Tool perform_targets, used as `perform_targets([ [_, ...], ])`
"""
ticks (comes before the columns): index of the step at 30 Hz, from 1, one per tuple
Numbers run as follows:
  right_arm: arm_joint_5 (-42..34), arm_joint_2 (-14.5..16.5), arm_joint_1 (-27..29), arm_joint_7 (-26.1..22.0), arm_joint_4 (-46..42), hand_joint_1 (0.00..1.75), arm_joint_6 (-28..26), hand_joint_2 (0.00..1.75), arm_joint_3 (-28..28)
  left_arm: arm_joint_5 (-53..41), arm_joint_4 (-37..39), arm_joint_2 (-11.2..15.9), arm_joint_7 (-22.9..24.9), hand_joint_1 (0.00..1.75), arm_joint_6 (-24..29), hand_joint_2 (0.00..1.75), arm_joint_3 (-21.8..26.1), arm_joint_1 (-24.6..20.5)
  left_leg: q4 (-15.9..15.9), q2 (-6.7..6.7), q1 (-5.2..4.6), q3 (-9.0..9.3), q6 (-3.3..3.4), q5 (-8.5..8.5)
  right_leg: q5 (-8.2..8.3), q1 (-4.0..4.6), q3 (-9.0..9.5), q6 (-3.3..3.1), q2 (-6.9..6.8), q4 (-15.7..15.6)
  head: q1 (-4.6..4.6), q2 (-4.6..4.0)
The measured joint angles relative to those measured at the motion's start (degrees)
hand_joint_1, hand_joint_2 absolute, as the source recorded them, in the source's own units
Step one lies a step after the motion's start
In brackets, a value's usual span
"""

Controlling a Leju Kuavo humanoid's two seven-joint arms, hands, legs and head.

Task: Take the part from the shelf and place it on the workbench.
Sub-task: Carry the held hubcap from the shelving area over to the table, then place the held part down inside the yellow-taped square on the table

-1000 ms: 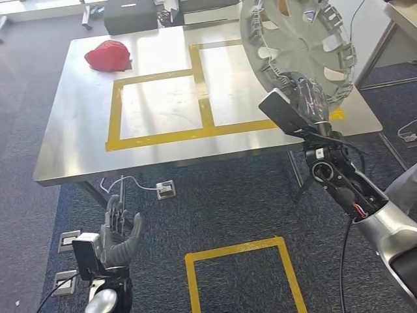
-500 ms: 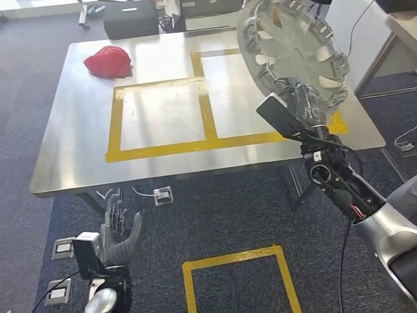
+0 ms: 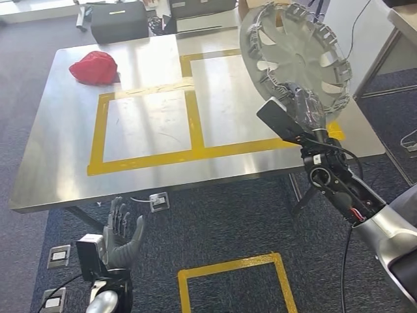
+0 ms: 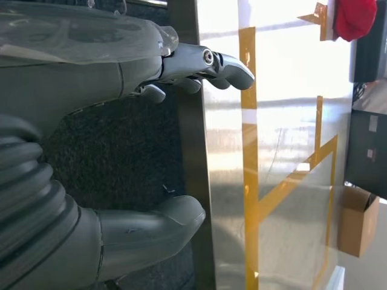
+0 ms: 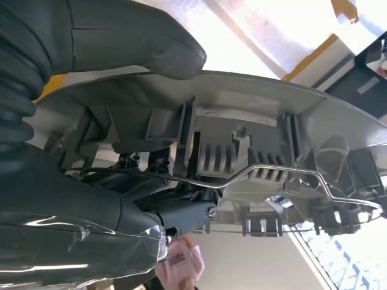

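Note:
The part is a round grey wheel cover [image 3: 294,51] with spokes and rim clips. My right hand [image 3: 307,104] grips its lower rim and holds it tilted above the right side of the steel workbench [image 3: 58,156]. From the right wrist view, the thumb [image 5: 136,36] presses on one face of the wheel cover [image 5: 256,121] while the fingers sit under its clipped rim. My left hand [image 3: 119,236] hangs low in front of the bench's near edge, fingers spread and holding nothing. In the left wrist view the left hand's fingertips reach across the bench edge.
Yellow tape marks two rectangles [image 3: 145,124] on the bench top. A red cloth [image 3: 94,67] lies at its far left corner. Dark cases [image 3: 118,19] stand behind the bench. On the carpet, a yellow tape square [image 3: 236,280] and floor sockets [image 3: 58,255] lie near me.
The whole view has shifted, with the bench sliding left and nearer in the picture, so the camera moved. The wheel cover stays held in my right hand; the left hand hangs as before.

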Motion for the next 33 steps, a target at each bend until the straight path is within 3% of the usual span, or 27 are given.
perform_targets([
  [2,0.03,0.00,0.45,-0.10,0.25,1.75,-0.01,1.75,0.19,-0.03,0.19,0.02,0.01,0.00,0.00,1.75,0.00,0.02,7.67,0.12,0.04,-4.04,-0.14,-2.40,-0.44,0.30,0.94,-0.47,-0.01,-0.31,-0.58,0.00],
  [4,-0.01,0.01,0.65,-0.15,0.53,1.75,-0.02,1.75,0.36,-0.05,0.40,0.03,0.02,0.00,-0.02,1.75,0.00,0.06,9.91,0.12,-0.22,-6.21,0.64,-0.94,-1.00,0.80,1.88,-0.84,0.07,-0.47,-0.80,0.00],
  [6,-0.09,0.02,0.57,-0.14,0.67,1.75,-0.03,1.75,0.38,-0.07,0.48,0.04,0.01,0.00,-0.05,1.75,0.00,0.04,5.97,0.05,-0.75,-5.64,2.01,3.34,-1.48,1.31,2.65,-1.09,0.18,-0.59,-0.88,0.00],
  [7,-0.14,0.02,0.44,-0.13,0.69,1.75,-0.04,1.75,0.37,-0.08,0.48,0.04,0.01,0.00,-0.05,1.75,0.00,0.03,2.35,-0.08,-1.20,-4.66,3.00,5.95,-1.72,1.53,3.04,-1.20,0.23,-0.71,-0.91,0.00],
  [9,-0.19,0.09,-0.04,-0.22,0.78,1.75,-0.08,1.75,0.43,-0.12,0.50,0.07,-0.03,0.00,-0.06,1.75,0.00,0.04,-3.70,-0.29,-2.19,-2.66,5.20,9.35,-2.04,1.80,3.61,-1.24,0.35,-1.24,-0.47,0.00],
  [11,-0.23,0.20,-0.72,-0.54,0.91,1.75,-0.23,1.75,0.59,-0.18,0.53,0.10,-0.06,0.00,-0.05,1.75,0.00,0.05,-6.06,-0.35,-2.95,-1.56,6.26,9.67,-2.14,1.49,3.77,-0.84,0.46,-1.86,-0.31,0.00],
  [13,-0.42,0.29,-1.18,-0.79,1.00,1.75,-0.39,1.75,0.72,-0.23,0.53,0.07,-0.07,0.00,-0.03,1.75,0.00,-0.05,-8.23,-0.29,-2.94,-0.31,6.09,9.21,-2.35,1.31,3.94,-0.36,0.35,-2.39,-0.70,0.00],
  [15,-0.75,0.33,-1.54,-0.87,1.14,1.75,-0.44,1.75,0.81,-0.27,0.50,-0.05,-0.09,0.00,-0.03,1.75,0.00,-0.23,-10.83,-0.24,-2.30,1.55,5.68,8.78,-3.84,1.52,3.04,-0.16,0.02,-0.33,-0.44,0.00],
  [18,-0.94,0.35,-1.63,-1.09,1.56,1.75,-0.53,1.75,1.29,-0.29,0.67,-0.11,-0.07,0.00,-0.06,1.75,0.00,0.06,-11.90,-0.41,-1.87,3.35,5.33,7.98,-8.31,1.53,-1.88,0.11,-0.16,10.27,0.60,0.00],
  [19,-0.93,0.36,-1.54,-1.15,1.72,1.75,-0.55,1.75,1.50,-0.28,0.79,-0.07,-0.05,0.00,-0.06,1.75,0.00,0.32,-11.78,-0.48,-1.82,3.81,5.21,7.55,-8.47,1.49,-3.28,0.32,-0.17,12.71,0.85,0.00],
  [20,-0.93,0.36,-1.48,-1.15,1.86,1.75,-0.57,1.75,1.66,-0.28,0.90,-0.03,-0.04,0.00,-0.06,1.75,0.00,0.53,-11.53,-0.54,-1.73,4.25,5.04,7.06,-7.34,1.42,-3.96,0.58,-0.20,13.19,1.01,0.00],
  [22,-0.98,0.37,-1.53,-1.10,2.08,1.75,-0.56,1.75,1.79,-0.27,1.01,-0.05,-0.05,0.00,-0.05,1.75,0.00,0.67,-10.54,-0.69,-1.43,4.86,4.47,5.91,-2.01,1.15,-2.89,1.20,-0.36,8.00,1.25,0.00],
  [24,-0.99,0.43,-1.87,-1.12,2.30,1.75,-0.44,1.75,1.89,-0.23,1.03,-0.10,-0.11,0.00,0.10,1.75,0.00,0.62,-9.09,-0.86,-1.40,4.61,3.78,4.89,1.19,1.07,-0.77,1.60,-0.49,2.08,1.59,0.00],
  [25,-0.98,0.48,-2.18,-1.18,2.42,1.75,-0.33,1.75,1.95,-0.22,1.03,-0.10,-0.18,0.00,0.24,1.75,0.00,0.59,-8.39,-0.92,-1.51,4.15,3.51,4.61,1.23,1.10,-0.12,1.39,-0.46,0.51,1.70,0.00],
  [28,-1.01,0.69,-2.87,-1.26,2.78,1.75,-0.08,1.75,2.09,-0.19,0.99,-0.07,-0.26,0.00,0.69,1.75,0.00,0.64,-7.36,-0.92,-1.77,2.96,3.06,4.25,0.03,1.13,0.23,0.26,-0.17,-0.13,1.38,0.00],
  [30,-1.07,0.80,-2.99,-1.22,3.08,1.75,-0.02,1.75,2.10,-0.22,0.92,-0.03,-0.23,0.00,0.87,1.75,0.00,0.56,-5.15,-0.65,-1.62,2.00,2.28,2.74,-0.20,0.82,0.48,-0.34,-0.14,-0.31,1.01,0.00],
  [33,-1.09,0.87,-2.84,-1.32,3.60,1.75,-0.01,1.75,2.23,-0.22,0.87,0.01,-0.23,0.00,1.04,1.75,0.00,0.53,5.49,-0.04,-1.00,-2.97,0.87,-1.91,-0.77,0.69,1.28,-1.12,-0.20,-0.49,-0.08,0.00],
])
